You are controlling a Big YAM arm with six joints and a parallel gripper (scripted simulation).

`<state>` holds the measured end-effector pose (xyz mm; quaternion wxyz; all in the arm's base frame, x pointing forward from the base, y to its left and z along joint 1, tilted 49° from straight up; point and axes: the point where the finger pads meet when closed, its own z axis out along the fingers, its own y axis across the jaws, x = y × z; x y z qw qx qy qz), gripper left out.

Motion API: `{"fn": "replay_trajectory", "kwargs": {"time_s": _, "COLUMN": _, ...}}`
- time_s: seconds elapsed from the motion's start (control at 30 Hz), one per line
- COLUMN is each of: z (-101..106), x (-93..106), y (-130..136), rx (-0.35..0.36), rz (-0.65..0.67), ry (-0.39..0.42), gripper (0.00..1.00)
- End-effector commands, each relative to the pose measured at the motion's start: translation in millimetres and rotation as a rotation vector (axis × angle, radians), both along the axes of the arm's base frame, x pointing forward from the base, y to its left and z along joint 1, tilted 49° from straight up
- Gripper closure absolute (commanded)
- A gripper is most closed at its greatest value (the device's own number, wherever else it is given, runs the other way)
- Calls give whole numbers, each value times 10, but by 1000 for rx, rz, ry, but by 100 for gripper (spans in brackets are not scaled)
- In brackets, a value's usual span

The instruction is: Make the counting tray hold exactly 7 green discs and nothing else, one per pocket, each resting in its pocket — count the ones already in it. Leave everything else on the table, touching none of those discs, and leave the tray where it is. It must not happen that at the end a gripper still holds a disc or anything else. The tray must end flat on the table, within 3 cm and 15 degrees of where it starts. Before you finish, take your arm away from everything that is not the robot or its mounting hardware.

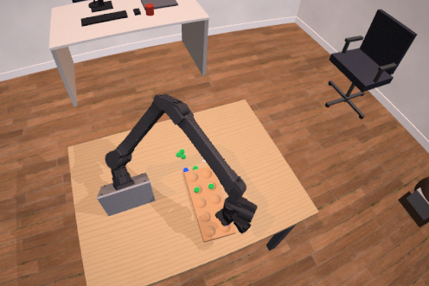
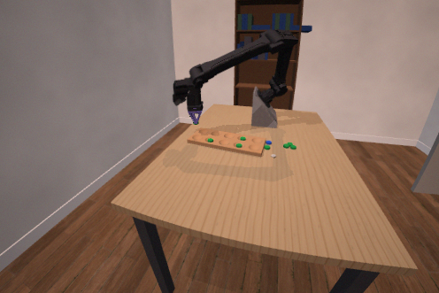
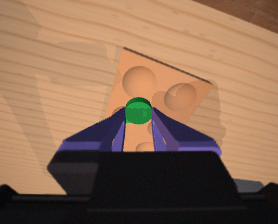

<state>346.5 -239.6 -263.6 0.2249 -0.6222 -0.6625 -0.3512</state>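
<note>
My gripper point(image 2: 196, 121) point(image 3: 138, 112) is shut on a green disc point(image 2: 196, 123) point(image 3: 138, 111), held above the far end of the orange tray point(image 1: 205, 194) point(image 2: 217, 146) point(image 3: 130, 59), away from the loose discs. Three green discs sit in tray pockets: one point(image 1: 196, 189) point(image 2: 242, 139), another point(image 1: 211, 187) point(image 2: 239, 145), and a third point(image 2: 210, 140) mostly hidden by the hand in the top view. A loose green disc point(image 1: 195, 168) point(image 2: 267, 147) lies just off the near tray end. Three more green discs point(image 1: 181, 154) point(image 2: 289, 145) lie clustered on the table.
A blue disc point(image 1: 186, 169) point(image 2: 268, 142) lies close to the tray end, beside the loose green one. A small white disc point(image 1: 204, 161) point(image 2: 273, 156) lies on the table nearby. The grey arm base point(image 1: 127, 200) stands to one side of the tray.
</note>
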Motion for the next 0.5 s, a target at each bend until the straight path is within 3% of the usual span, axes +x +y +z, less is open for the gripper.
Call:
{"fn": "replay_trajectory", "kwargs": {"time_s": 0.0, "z": -253, "x": 54, "y": 308, "rx": 1, "rz": 21, "ry": 4, "gripper": 100}}
{"fn": "replay_trajectory", "kwargs": {"time_s": 0.07, "z": -253, "x": 54, "y": 308, "rx": 1, "rz": 21, "ry": 4, "gripper": 100}}
{"fn": "replay_trajectory", "kwargs": {"time_s": 0.17, "z": -438, "x": 88, "y": 520, "rx": 1, "rz": 21, "ry": 3, "gripper": 100}}
{"fn": "replay_trajectory", "kwargs": {"time_s": 0.23, "z": -480, "x": 184, "y": 486, "rx": -15, "rz": 21, "ry": -14, "gripper": 100}}
{"fn": "replay_trajectory", "kwargs": {"time_s": 0.33, "z": -485, "x": 96, "y": 352, "rx": -16, "rz": -17, "ry": -11, "gripper": 100}}
{"fn": "replay_trajectory", "kwargs": {"time_s": 0.37, "z": -355, "x": 201, "y": 249, "rx": -40, "rz": -17, "ry": -35, "gripper": 100}}
{"fn": "replay_trajectory", "kwargs": {"time_s": 0.47, "z": -346, "x": 344, "y": 321, "rx": -50, "rz": 13, "ry": -50, "gripper": 100}}
